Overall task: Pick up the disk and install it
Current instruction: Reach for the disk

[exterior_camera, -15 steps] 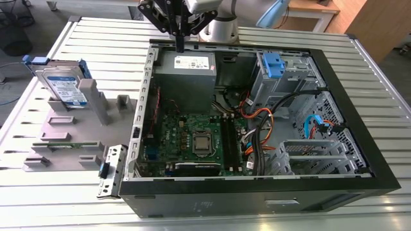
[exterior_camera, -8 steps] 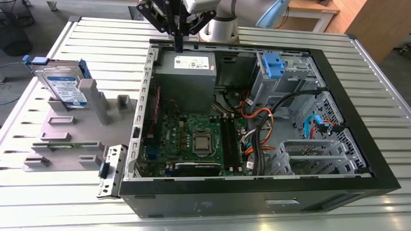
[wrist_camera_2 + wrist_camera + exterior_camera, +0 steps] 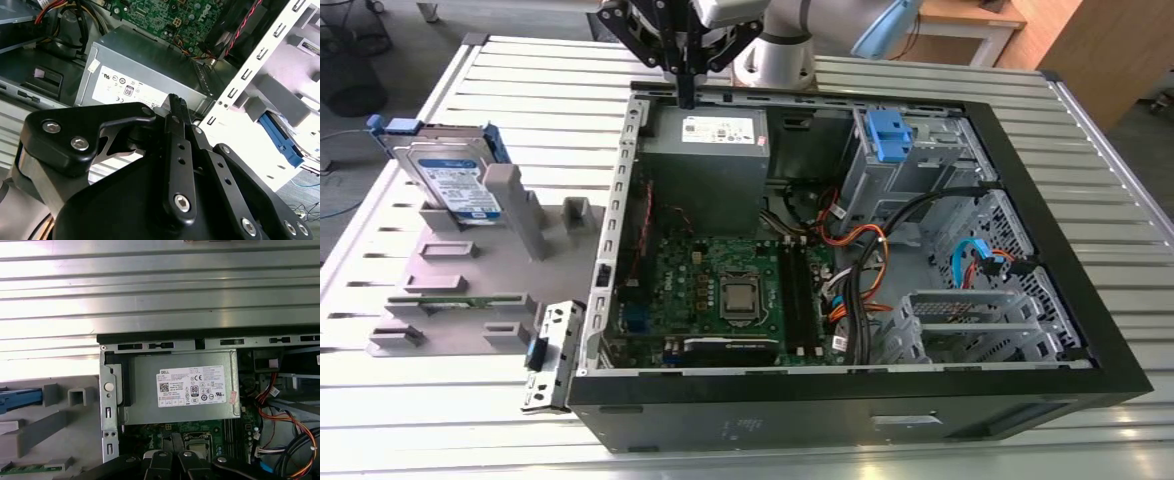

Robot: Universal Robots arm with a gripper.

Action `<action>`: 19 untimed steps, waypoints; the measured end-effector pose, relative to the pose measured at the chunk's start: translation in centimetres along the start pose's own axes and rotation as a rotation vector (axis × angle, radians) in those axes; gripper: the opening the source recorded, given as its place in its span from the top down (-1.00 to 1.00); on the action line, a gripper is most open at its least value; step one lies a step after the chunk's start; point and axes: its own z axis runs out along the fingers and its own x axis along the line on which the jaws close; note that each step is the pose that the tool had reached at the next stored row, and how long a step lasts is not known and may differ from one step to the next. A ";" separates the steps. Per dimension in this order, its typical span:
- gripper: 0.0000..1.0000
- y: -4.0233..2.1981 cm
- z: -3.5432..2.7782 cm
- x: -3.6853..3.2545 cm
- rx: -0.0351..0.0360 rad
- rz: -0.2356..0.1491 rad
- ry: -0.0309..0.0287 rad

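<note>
The disk (image 3: 451, 182) stands on edge in a grey fixture (image 3: 467, 265) at the exterior view's left, outside the open computer case (image 3: 854, 395). It is silver with a white-and-blue label and blue side rails. One blue rail of the disk (image 3: 280, 141) also shows in the second wrist view, and in the first wrist view as a blue strip (image 3: 19, 397). My gripper (image 3: 683, 96) hangs over the case's far wall, above the grey power-supply box (image 3: 707, 150). Its fingers (image 3: 176, 104) are shut together and hold nothing. The disk is well off to the side of it.
Inside the case lie a green motherboard (image 3: 720, 290), bundled cables (image 3: 867, 260) and a metal drive cage with a blue clip (image 3: 887, 135). The grey power-supply box (image 3: 182, 387) sits below the gripper. The slatted metal table (image 3: 1094, 170) surrounds the case.
</note>
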 end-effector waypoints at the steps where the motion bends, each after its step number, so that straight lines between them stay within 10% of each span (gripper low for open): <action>1: 0.79 0.00 0.00 0.05 0.0000 0.000 0.0000; 19: 0.79 -0.05 -0.02 0.60 0.0000 0.000 0.0000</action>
